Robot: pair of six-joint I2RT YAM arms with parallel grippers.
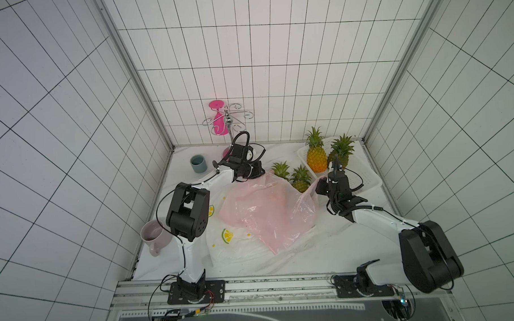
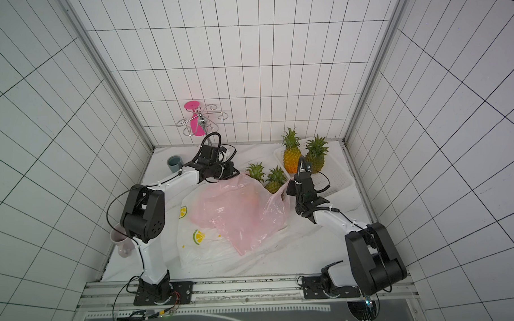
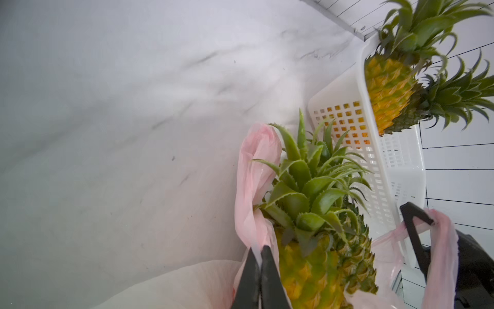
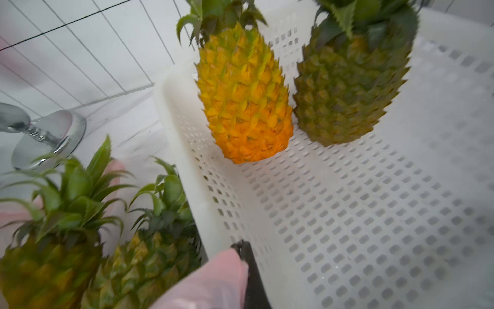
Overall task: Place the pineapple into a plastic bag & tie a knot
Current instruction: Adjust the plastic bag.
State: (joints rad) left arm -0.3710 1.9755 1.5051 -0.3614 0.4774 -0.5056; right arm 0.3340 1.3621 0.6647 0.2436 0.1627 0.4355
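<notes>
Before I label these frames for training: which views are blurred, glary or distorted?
Right wrist view: near pineapples and pink bag soft, basket floor smeared. Left wrist view: pale, low-contrast table top. Both top views: wall tiles stretch toward corners, sheen on the bag.

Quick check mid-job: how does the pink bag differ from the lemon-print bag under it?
Colour: the pink bag is translucent pink; the lemon-print bag is whitish with lemon slices.
Contents: the pink bag holds two pineapples, crowns poking out; the lemon-print bag looks empty and flat.
Grip: left gripper and right gripper each pinch a pink bag handle; neither touches the lemon-print bag.
Both are thin plastic.
</notes>
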